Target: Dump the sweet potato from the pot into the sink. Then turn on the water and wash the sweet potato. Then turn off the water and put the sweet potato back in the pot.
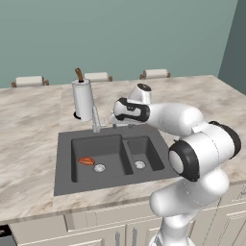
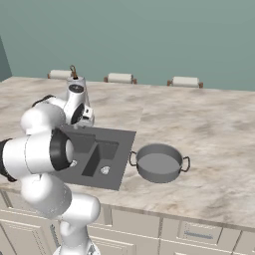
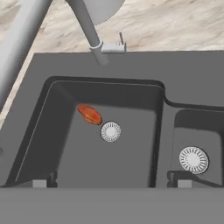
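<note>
While the potato waits in the basin, I read this moment as the start of the tap step.

Potato: sweet potato (image 3: 89, 114) lies on the floor of the left basin of the sink (image 3: 175, 74), just beside the round drain (image 3: 110, 131) and with one end against the walls at the back left corner; dumping looks done.

Pot: the pot (image 2: 159, 163) stands upright on the counter (image 2: 209, 124), just right of the sink, with nothing showing inside it.

Claw: gripper (image 3: 111, 183) is spread wide and carries nothing; its tips hang above the back of the sink.

Faucet: faucet (image 3: 89, 33) rises behind the left basin; its small lever (image 3: 117, 45) sits at the base, and I see no stream.

Step in hand: I judge it to be turning the water on.

How to do it well: I would bring one finger against the lever and push gently, staying clear of the spout and of the towel roll (image 1: 82, 100) just behind it.

Risk: a sweep too wide could knock the roll over.
</note>
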You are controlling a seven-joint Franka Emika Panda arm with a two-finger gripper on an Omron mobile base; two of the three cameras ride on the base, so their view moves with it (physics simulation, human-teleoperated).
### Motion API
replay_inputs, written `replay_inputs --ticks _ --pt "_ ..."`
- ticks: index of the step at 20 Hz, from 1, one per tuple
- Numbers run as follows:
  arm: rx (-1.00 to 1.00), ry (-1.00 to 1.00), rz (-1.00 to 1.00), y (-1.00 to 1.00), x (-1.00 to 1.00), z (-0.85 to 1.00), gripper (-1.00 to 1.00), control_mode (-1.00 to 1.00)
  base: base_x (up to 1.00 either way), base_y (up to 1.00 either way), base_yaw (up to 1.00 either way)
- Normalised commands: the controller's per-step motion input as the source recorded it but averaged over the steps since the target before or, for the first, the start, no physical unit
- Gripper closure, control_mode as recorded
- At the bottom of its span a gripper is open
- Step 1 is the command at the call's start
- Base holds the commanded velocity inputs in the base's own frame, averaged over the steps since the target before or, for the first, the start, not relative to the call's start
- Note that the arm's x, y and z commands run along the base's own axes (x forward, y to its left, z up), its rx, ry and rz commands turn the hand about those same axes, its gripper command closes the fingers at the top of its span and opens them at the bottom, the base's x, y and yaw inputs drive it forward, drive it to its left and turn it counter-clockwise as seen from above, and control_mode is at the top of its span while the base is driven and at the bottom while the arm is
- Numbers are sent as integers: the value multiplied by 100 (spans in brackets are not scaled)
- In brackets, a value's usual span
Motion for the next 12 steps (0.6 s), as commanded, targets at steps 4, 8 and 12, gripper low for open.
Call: replay_inputs --ticks 4,8,12 --pt "0 -8 0 10 16 -25 -100 -100 0 0 0" --pt "0 -8 0 3 34 -30 -100 -100 0 0 0" --pt "0 -8 0 2 46 -15 -100 -100 0 0 0"
